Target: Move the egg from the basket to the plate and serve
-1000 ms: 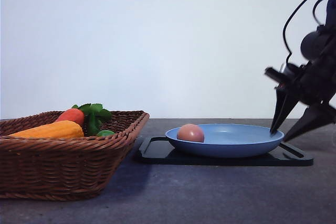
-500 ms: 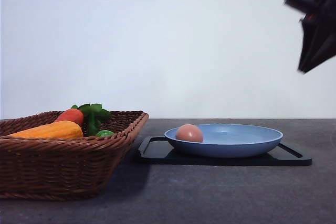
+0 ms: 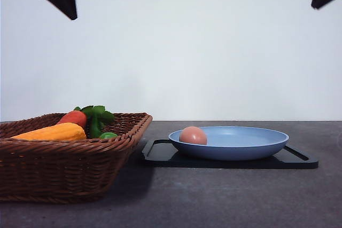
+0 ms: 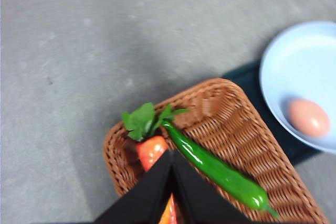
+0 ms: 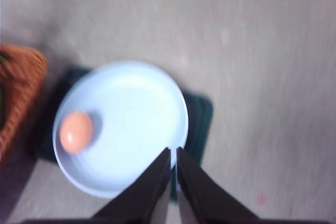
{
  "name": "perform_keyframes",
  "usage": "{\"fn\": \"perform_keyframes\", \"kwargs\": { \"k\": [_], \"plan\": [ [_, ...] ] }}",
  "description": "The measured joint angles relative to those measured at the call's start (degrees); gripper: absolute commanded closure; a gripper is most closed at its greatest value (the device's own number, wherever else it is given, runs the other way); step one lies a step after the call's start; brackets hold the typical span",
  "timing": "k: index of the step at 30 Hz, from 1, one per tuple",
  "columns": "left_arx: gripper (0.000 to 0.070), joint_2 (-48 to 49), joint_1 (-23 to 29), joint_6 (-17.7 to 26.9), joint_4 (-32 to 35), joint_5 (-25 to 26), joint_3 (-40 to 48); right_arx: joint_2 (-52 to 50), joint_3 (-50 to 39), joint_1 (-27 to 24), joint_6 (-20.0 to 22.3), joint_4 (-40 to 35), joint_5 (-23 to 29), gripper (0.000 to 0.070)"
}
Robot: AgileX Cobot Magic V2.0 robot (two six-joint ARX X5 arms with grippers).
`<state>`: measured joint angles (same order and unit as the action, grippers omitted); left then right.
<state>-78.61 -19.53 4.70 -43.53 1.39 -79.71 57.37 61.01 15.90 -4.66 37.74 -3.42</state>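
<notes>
Since a second ago, when my right gripper was down at the far right rim of the plate, it has been lifting clear and is now hanging high at the upper right corner of the front view, with my left gripper coming in high at the upper left. Both are sitting pressed together and holding nothing, fingertips meeting in each wrist view.

The egg is lying inside the plate, close to its left rim. That plate is resting on the black tray, whose handles are sticking out past it on both sides. The tray's left edge is sitting just beside the flaring wall of the basket, possibly touching; the low angle is hiding it. In the basket, a yellow-orange vegetable, a red-orange vegetable and a green pepper are lying. All the air above the table is staying open below my fingers.
</notes>
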Motion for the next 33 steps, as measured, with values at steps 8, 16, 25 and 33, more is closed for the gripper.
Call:
{"fn": "perform_keyframes", "kwargs": {
  "k": [8, 16, 25, 33],
  "plan": [
    [0.07, 21.5, 0.3, -3.3, 19.9, 0.1, 26.1, -11.2, -14.2, 7.8, 0.4, -15.6, 8.8, 0.07],
    [0.07, 46.0, -0.2, -9.1, 29.1, 0.1, 48.8, -20.1, -33.0, 13.2, 0.4, -32.6, 13.5, 0.07],
    [0.07, 60.1, -0.2, -11.8, 21.6, 0.0, 51.7, -21.8, -38.9, 14.0, -0.1, -37.4, 14.2, 0.07],
    [0.07, 60.3, -0.2, -11.8, 21.9, 0.0, 51.7, -21.8, -38.9, 14.0, -0.1, -38.4, 14.2, 0.07]
  ]
}}
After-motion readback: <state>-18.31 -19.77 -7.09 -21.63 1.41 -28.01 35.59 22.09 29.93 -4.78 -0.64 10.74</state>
